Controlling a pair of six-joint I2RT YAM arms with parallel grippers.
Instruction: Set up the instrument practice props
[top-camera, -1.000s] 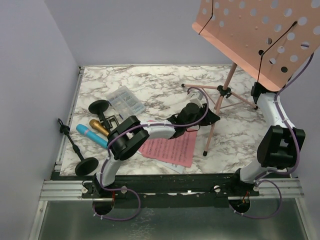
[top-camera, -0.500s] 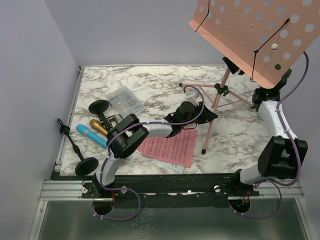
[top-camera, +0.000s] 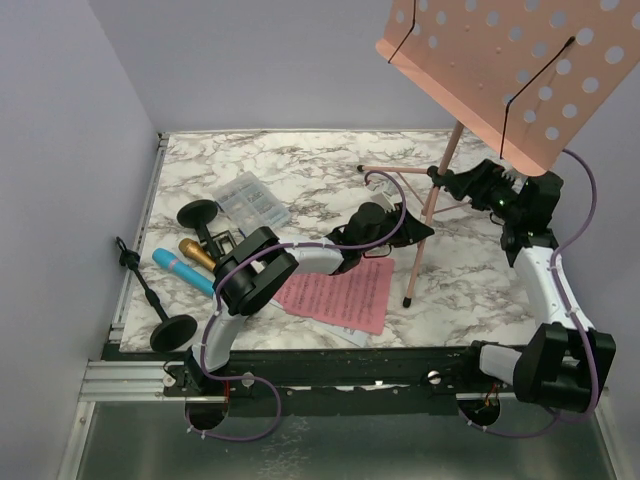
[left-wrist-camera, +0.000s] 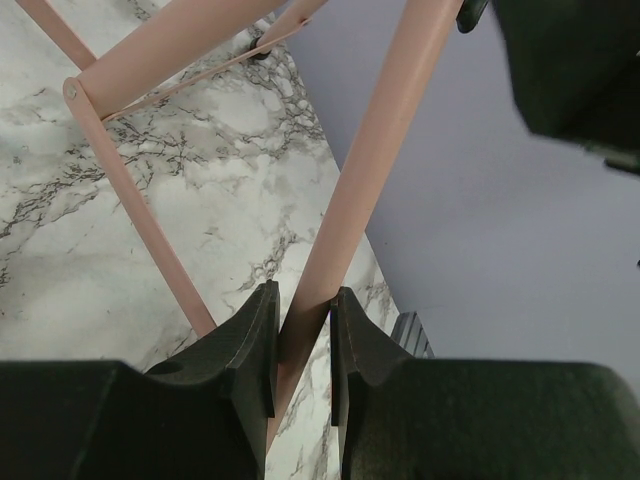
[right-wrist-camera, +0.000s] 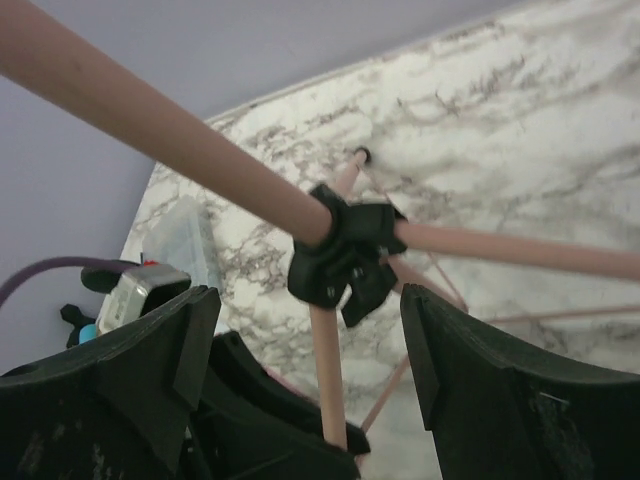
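Note:
The pink perforated music rack (top-camera: 500, 70) stands on thin tripod legs at the back right. My left gripper (top-camera: 405, 228) is shut on its front leg (left-wrist-camera: 370, 170), which runs between the jaws (left-wrist-camera: 300, 300). My right gripper (top-camera: 457, 184) is open, its jaws (right-wrist-camera: 308, 300) spread on either side of the black tripod hub (right-wrist-camera: 340, 255) without touching it. Pink sheet-music pages (top-camera: 340, 295) lie under the left arm. The gold microphone (top-camera: 197, 253) and the blue microphone (top-camera: 183, 271) lie at the left, between two black round-based mic mounts (top-camera: 200, 215) (top-camera: 172, 332).
A small clear compartment box (top-camera: 250, 200) sits behind the microphones. The rack's other legs (top-camera: 400, 172) spread across the back right of the marble table (top-camera: 300, 160). The wall is close on the right.
The right gripper left the rack's desk, dropped toward the tripod hub and opened wide. The rack has shifted a little to the left. The left gripper kept its hold on the leg.

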